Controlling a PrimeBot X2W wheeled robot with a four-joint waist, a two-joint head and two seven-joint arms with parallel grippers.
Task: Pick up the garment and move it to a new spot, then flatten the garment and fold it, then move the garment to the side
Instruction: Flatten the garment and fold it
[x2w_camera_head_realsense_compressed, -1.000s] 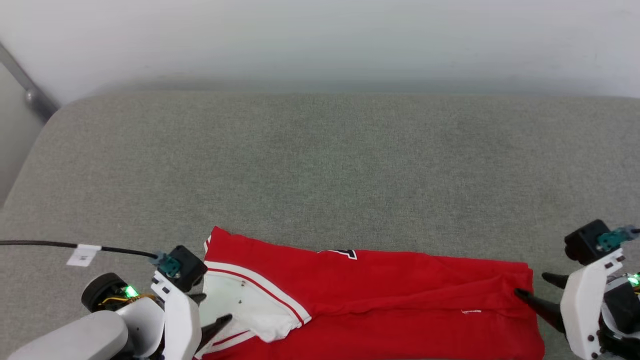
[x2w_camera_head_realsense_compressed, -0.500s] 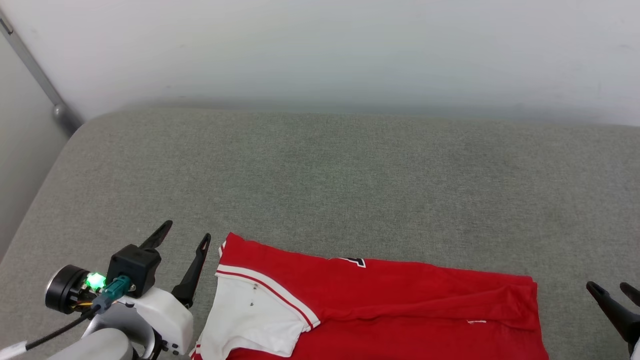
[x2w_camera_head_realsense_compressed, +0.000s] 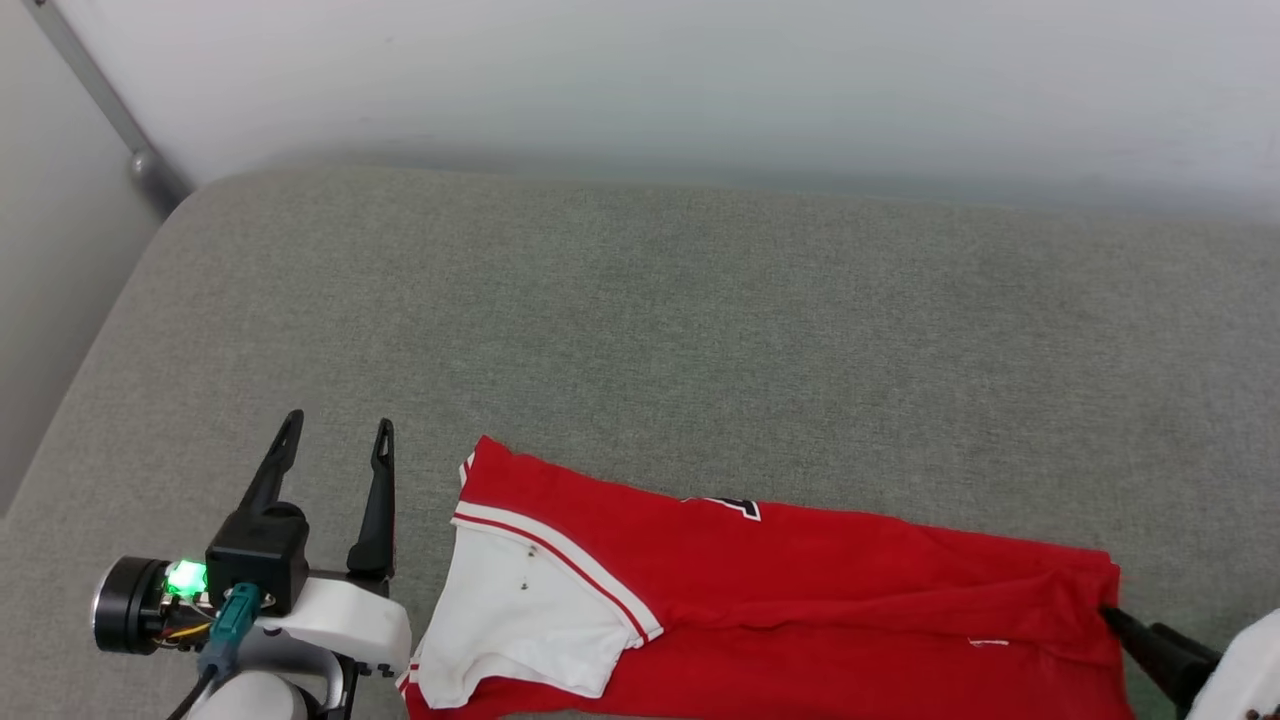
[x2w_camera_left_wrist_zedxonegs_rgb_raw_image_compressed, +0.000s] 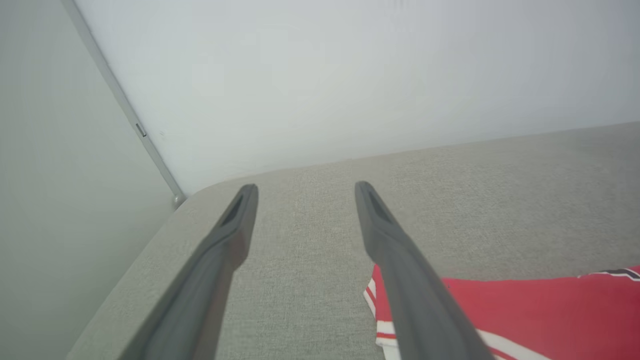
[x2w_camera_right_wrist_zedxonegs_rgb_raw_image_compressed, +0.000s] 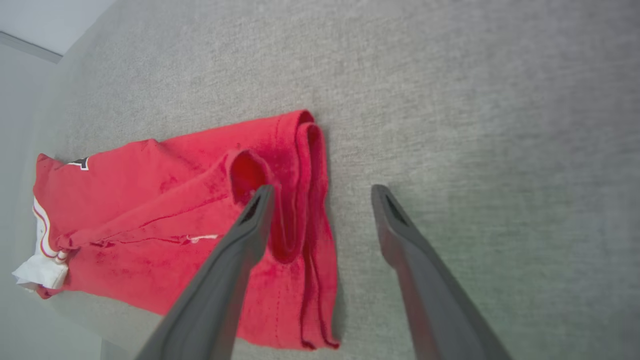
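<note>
The garment (x2w_camera_head_realsense_compressed: 800, 590), a red jersey T-shirt already folded into a long band, lay across the grey fabric-covered surface (x2w_camera_head_realsense_compressed: 700, 330) from about 7 to 5 o'clock in the head view. Its white sleeve (x2w_camera_head_realsense_compressed: 520, 620) was at the 7 o'clock end, and a sliver of black lettering (x2w_camera_head_realsense_compressed: 735, 507) peeked out along the far fold. A second earlier the left hand (x2w_camera_head_realsense_compressed: 338, 420) had been down at that sleeve. Now it stood released at 8 o'clock, its fingers spread wide and pointing toward 12, just beside the collar end but apart from the cloth. The right hand (x2w_camera_right_wrist_zedxonegs_rgb_raw_image_compressed: 322, 189) had drawn off the hem half a second before and had since come back to it at 4 o'clock, also released. In the right wrist view one finger lay over the rolled hem and the other over bare surface; whether it pressed on the cloth could not be told. The head camera had swung as well, so the band's apparent slide toward 3 o'clock was not a move of the shirt. Judging from this, the lengthwise fold was set. The right hand seemed placed to take the hem for the next crosswise fold, though the loose roll at that edge could slip out of a shallow pinch.
</note>
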